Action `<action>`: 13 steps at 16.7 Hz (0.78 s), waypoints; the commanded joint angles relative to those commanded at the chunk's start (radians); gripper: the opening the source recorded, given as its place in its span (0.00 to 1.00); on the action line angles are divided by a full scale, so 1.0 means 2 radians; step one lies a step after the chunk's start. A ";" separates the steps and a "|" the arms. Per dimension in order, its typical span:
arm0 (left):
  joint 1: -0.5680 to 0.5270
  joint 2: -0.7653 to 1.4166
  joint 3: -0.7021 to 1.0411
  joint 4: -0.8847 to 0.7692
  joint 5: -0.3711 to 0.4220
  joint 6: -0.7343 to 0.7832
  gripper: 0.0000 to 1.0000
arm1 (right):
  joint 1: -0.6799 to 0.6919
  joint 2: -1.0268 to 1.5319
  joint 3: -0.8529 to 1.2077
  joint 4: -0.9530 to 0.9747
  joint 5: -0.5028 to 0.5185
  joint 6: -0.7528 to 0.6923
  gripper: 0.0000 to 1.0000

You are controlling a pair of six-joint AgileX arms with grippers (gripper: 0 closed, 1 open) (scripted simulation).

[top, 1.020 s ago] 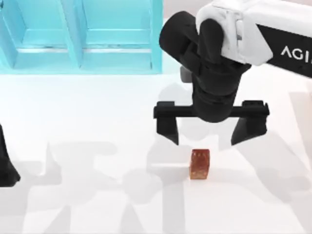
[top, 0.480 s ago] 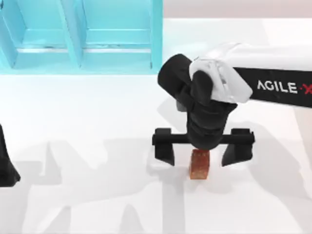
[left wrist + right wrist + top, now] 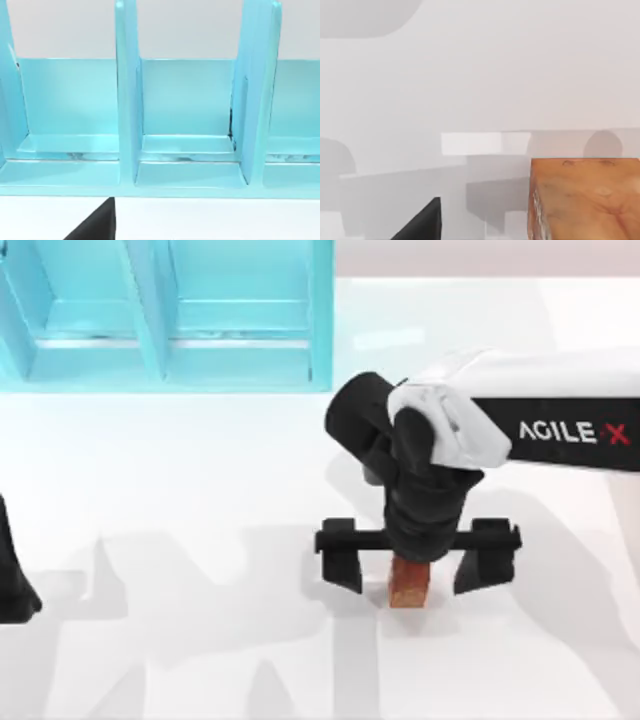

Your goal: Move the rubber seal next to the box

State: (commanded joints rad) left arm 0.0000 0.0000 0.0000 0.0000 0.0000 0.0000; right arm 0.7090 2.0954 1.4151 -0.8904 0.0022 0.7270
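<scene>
Left edge of the top view first: the left arm [image 3: 14, 575] is parked there, just a dark sliver low at the table's left side. Whether its fingers are open or closed can't be told.

Further back, the turquoise box [image 3: 165, 315] is seen along the table's far edge, split by upright dividers into open compartments. From the left wrist camera the same box [image 3: 190, 125] is viewed front-on, so the back walls and the floors of three compartments are shown, which the overhead shot only hints at.

Right of centre, the rubber seal [image 3: 409, 582] sits on the white table [image 3: 200, 500], well apart from the box. It's a small reddish-brown to orange block, partly hidden overhead by the wrist above it. In the right wrist view the rubber seal [image 3: 585, 200] is caught close up: a marbled orange top, a darker side face and pale specks down one edge.

The right gripper [image 3: 415, 570] is lowered over the seal, fingers [image 3: 343, 570] spread wide, one on each side with clear gaps. Nothing is gripped.
</scene>
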 joint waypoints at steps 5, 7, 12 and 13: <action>0.000 0.000 0.000 0.000 0.000 0.000 1.00 | 0.000 0.000 0.000 0.000 0.000 0.000 0.47; 0.000 0.000 0.000 0.000 0.000 0.000 1.00 | 0.000 0.000 0.000 0.000 0.000 0.000 0.32; 0.000 0.000 0.000 0.000 0.000 0.000 1.00 | 0.000 0.000 0.000 0.000 0.000 0.000 0.00; 0.000 0.000 0.000 0.000 0.000 0.000 1.00 | 0.000 0.000 0.000 0.000 0.000 0.000 0.00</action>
State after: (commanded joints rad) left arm 0.0000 0.0000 0.0000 0.0000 0.0000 0.0000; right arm 0.7090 2.0954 1.4151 -0.8904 0.0022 0.7270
